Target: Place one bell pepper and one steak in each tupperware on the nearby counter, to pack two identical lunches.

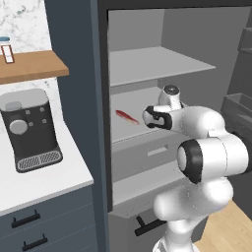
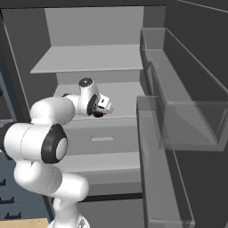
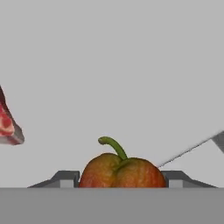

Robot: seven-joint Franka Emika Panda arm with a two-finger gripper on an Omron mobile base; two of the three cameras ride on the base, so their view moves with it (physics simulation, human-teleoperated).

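Observation:
A red-orange bell pepper (image 3: 122,173) with a curved green stem sits between my gripper's (image 3: 120,180) two finger tips, which press against its sides. The pepper rests on a grey fridge shelf (image 2: 127,95), where my hand (image 2: 95,104) reaches in. A raw red steak (image 3: 8,127) lies to the pepper's left on the same shelf and appears as a thin red slab (image 1: 127,116) in the left base view. The white counter (image 1: 44,182) runs to the left of the open fridge. The tupperware is out of view.
A black coffee machine (image 1: 32,130) stands on the counter under a wooden wall shelf (image 1: 29,66) holding a jar (image 1: 7,49). The open fridge door with its bins (image 2: 187,116) is on the right. Another shelf (image 2: 89,60) lies above my hand and a drawer (image 2: 102,138) below.

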